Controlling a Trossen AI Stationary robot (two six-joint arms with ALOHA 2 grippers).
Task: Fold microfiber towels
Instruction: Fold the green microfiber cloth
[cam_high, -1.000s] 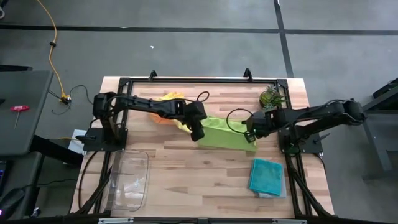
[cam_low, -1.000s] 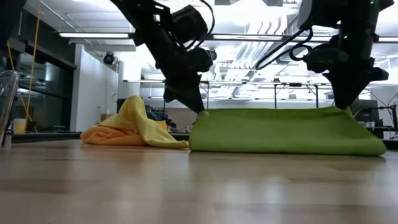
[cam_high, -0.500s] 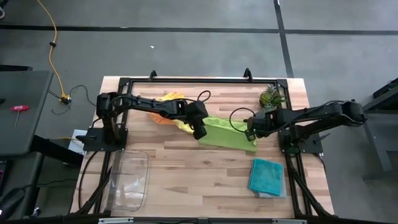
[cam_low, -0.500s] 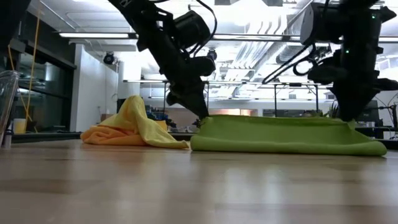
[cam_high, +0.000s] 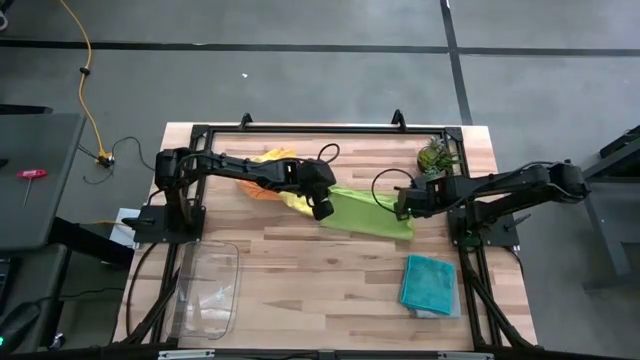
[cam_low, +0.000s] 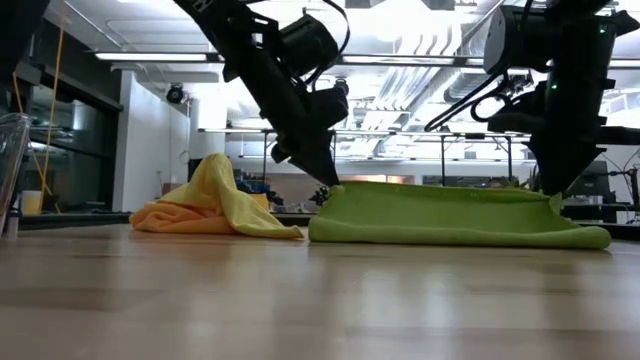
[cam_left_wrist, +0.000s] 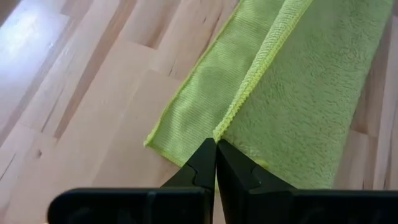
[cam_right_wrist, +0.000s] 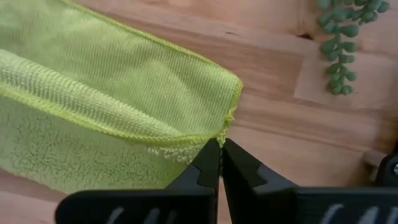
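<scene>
Lime green towel lies lengthwise between arms — both jaws clenched on its corners

A: What lies on the table?
B: A lime green towel, partly folded, each upper corner pinched by a dark gripper
A: Beside it?
B: Yellow towel heaped over an orange towel

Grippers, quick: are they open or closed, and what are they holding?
Left gripper: closed on a corner of the lime green towel.
Right gripper: closed on the towel's other corner.
</scene>
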